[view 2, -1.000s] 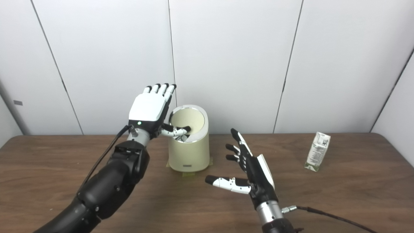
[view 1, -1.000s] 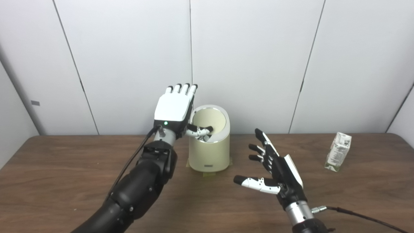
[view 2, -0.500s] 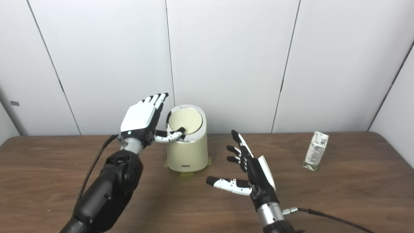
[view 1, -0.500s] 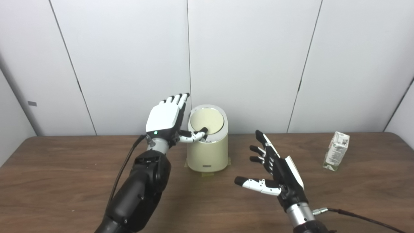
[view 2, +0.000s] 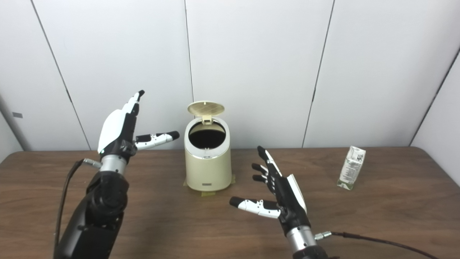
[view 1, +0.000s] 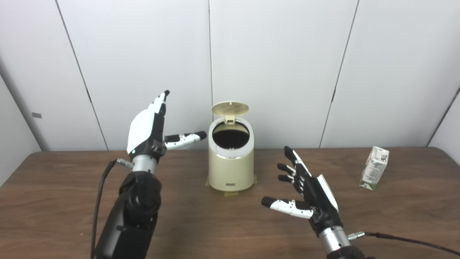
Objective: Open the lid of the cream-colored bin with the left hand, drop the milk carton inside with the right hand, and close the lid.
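The cream-colored bin (view 1: 230, 169) stands mid-table with its round lid (view 1: 230, 108) flipped up at the back, showing a dark inside. My left hand (view 1: 147, 131) is raised to the left of the bin, open, fingers up and thumb pointing toward it without touching. My right hand (view 1: 309, 194) hovers open above the table to the right front of the bin, holding nothing. The milk carton (view 1: 375, 167) stands upright at the far right, well apart from my right hand.
The brown wooden table (view 1: 64, 201) runs across the whole view, with white wall panels right behind it. Tape tabs show under the bin's base (view 1: 231, 194). A cable (view 1: 406, 240) trails from my right wrist.
The lid, pressed by my left thumb earlier, has sprung up. My left hand has drawn back to the left, off the bin. My right hand and the carton stay put.
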